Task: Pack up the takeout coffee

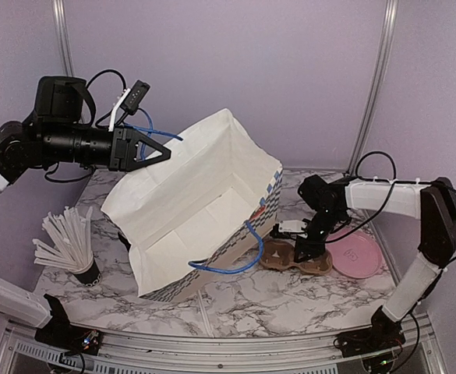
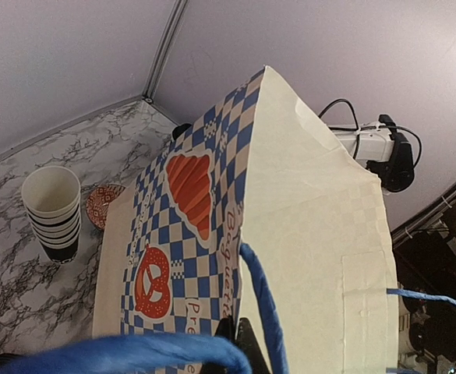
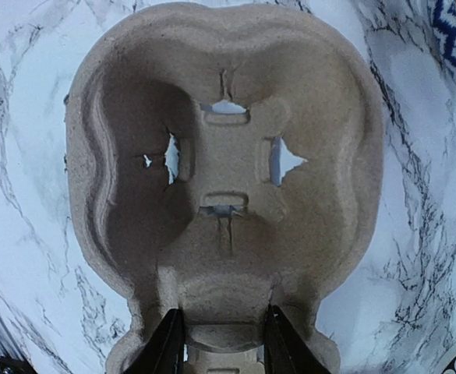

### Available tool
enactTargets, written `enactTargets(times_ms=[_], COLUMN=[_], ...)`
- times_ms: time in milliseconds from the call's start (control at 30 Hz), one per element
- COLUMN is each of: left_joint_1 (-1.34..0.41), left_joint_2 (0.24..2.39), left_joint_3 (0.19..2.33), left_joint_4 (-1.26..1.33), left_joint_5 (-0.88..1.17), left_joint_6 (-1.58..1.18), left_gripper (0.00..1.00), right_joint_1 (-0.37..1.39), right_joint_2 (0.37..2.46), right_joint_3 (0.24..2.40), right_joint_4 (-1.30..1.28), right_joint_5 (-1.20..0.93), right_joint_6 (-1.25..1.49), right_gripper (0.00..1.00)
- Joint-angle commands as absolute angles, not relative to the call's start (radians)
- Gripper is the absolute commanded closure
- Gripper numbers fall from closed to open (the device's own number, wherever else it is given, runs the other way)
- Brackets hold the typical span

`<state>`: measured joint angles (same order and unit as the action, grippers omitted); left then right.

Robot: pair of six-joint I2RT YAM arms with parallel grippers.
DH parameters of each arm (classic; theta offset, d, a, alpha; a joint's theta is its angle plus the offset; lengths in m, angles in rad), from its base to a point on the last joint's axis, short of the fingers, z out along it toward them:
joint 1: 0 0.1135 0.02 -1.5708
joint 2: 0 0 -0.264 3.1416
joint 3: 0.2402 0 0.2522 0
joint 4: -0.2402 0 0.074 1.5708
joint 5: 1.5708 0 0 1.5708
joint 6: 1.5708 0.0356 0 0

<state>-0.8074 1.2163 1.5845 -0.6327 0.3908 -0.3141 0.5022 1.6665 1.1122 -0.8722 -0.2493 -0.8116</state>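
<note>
Brown pulp cup tray (image 3: 228,179) lay on the counter (image 3: 25,195), right end effector (image 3: 224,343) straddling its ridge, grip unclear; left end effector (image 1: 164,153) clenched the rim of the paper bag (image 1: 204,195).

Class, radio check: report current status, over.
Left gripper shut on bag rim, bag tilted open. Right gripper straddles cup carrier ridge, grip unconfirmed. Takeout coffee not in view.

The paper bag (image 1: 204,210) hides the counter (image 1: 290,300) behind it and the left end of the cup carrier (image 1: 276,255). In the right wrist view the carrier's near end is cut off, and whether the jaws of the right gripper (image 3: 224,343) press it cannot be told. The left gripper (image 2: 238,343) is mostly cut off beneath the blue handle (image 2: 263,304).
</note>
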Motion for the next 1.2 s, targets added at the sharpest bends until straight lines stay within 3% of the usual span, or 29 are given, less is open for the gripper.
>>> enactTargets(times_ms=[0, 267, 733, 1167], left_joint_1=[-0.811, -0.809, -0.809, -0.809], left_joint_2=[1.241, 1.277, 1.551, 1.877], left_joint_3=[1.591, 1.592, 1.724, 1.974], left_joint_4=[-0.609, -0.617, -0.629, -0.629], left_joint_5=[0.423, 0.471, 0.761, 0.956], left_joint_6=[-0.298, -0.277, -0.256, -0.311], left_gripper=[1.00, 1.00, 1.00, 1.00], right_joint_1=[0.493, 0.332, 0.328, 0.365], right_joint_2=[1.563, 1.433, 1.310, 1.251], right_joint_3=[1.181, 1.376, 1.771, 1.746], right_joint_4=[-0.945, -0.984, -0.868, -0.841], right_joint_5=[-0.321, -0.465, -0.703, -1.190], right_joint_6=[-0.785, -0.716, -0.544, -0.509], right_gripper=[0.67, 0.67, 0.69, 0.67])
